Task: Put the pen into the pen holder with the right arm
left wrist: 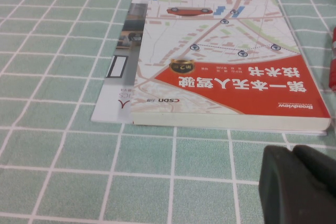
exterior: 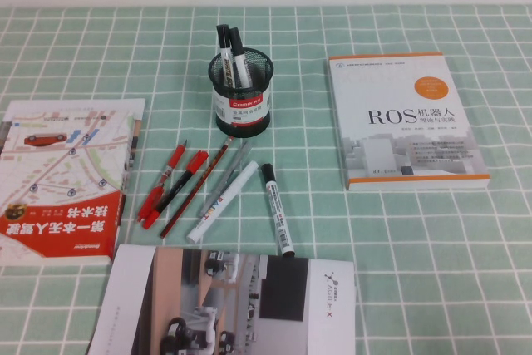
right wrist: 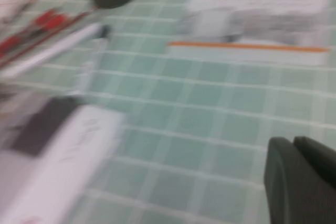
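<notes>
A small black wire-mesh pen holder (exterior: 242, 89) with a white label under a red band stood on the bench (exterior: 416, 255), which was covered in a green cloth checked with white lines. The thick black-capped pen (exterior: 224, 46) stood inside it, cap up and leaning towards the robot's left, touching a second black-capped marker (exterior: 238, 56) in the same cup. Just in front of the holder lay a loose fan of writing things: two red pens (exterior: 165, 184), a thin dark red pencil (exterior: 198, 187), a grey pen (exterior: 233, 164), an all-white marker (exterior: 223, 202) and a black-capped marker with a white barrel (exterior: 278, 209). A white book with an orange stripe and the letters "ROS" (exterior: 404, 122) lay well apart to the right, a red and white book with a street map cover (exterior: 62, 176) to the left, and a white brochure printed with photographs (exterior: 233, 305) nearest the robot. The left hand (left wrist: 294, 153) hung low over the bench just off the near edge of the map book (left wrist: 231, 77), holding nothing that showed; its fingers were together. The right hand (right wrist: 291, 142) hung over bare cloth between the brochure (right wrist: 58, 161) and the ROS book (right wrist: 257, 9), and its fingers were together too.
</notes>
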Controlling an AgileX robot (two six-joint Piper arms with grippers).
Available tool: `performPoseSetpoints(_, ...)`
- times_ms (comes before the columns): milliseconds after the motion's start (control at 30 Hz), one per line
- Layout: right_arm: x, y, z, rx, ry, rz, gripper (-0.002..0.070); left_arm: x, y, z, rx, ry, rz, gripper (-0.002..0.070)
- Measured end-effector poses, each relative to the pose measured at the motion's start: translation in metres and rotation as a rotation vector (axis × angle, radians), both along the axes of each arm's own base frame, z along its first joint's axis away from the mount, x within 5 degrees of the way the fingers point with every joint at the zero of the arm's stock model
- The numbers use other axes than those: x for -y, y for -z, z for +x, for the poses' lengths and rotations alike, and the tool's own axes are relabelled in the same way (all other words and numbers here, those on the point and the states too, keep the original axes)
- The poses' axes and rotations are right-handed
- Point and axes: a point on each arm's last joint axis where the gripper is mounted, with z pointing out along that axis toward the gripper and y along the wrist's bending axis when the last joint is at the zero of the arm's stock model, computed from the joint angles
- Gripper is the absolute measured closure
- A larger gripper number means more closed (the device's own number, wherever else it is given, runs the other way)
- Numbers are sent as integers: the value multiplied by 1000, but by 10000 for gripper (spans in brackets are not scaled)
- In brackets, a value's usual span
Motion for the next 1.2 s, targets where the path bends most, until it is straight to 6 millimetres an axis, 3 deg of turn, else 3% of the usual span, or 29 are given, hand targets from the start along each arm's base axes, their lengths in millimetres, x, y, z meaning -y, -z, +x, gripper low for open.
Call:
performPoseSetpoints(300, 22, 39, -1, 186, 314, -32, 695, 0, 0, 0, 0, 0, 0, 679)
performPoseSetpoints(433, 25, 37, -6, 269, 369, -5, 695, 0, 0, 0, 0, 0, 0, 679)
performPoseSetpoints(933, 26, 39, -6, 252, 374, -19, 695, 0, 0, 0, 0, 0, 0, 679)
performPoseSetpoints(1200, 19, 56, -10, 92, 271, -105, 695, 0, 0, 0, 0, 0, 0, 679)
